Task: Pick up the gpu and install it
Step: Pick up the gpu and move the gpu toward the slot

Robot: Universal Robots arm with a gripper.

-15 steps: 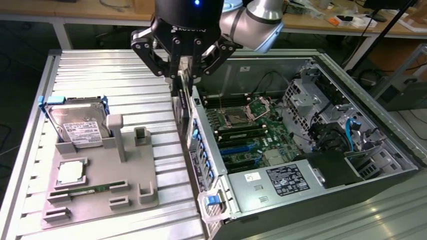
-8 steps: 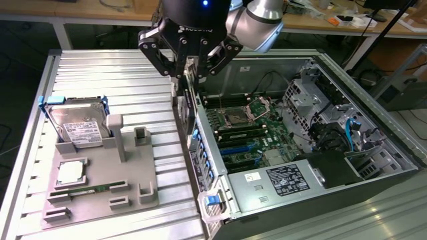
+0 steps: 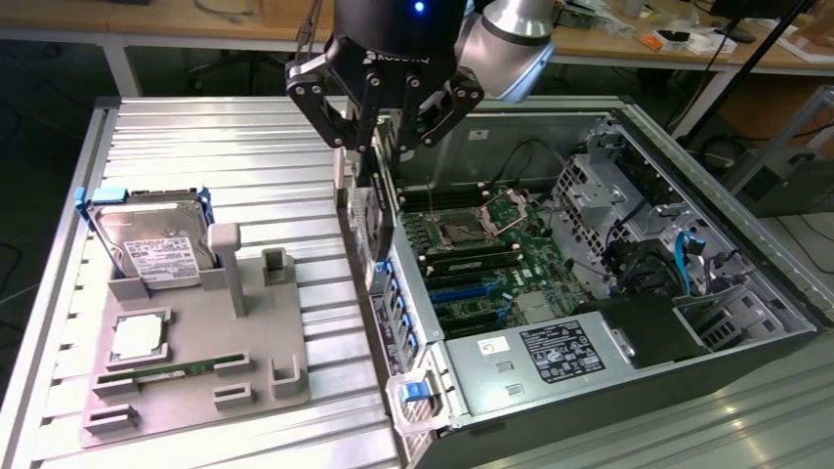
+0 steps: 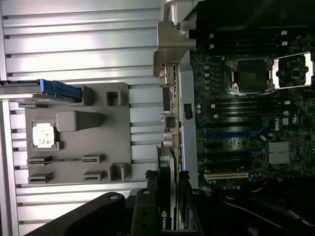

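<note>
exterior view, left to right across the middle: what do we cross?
hard drive → grey fixture post → gpu held on edge in the gripper at the case's open side → CPU socket on the motherboard → blue cable

Bright even light, glare on the ribbed table [image 3: 195, 147], murky shadow inside the case [image 4: 236, 19]
</note>
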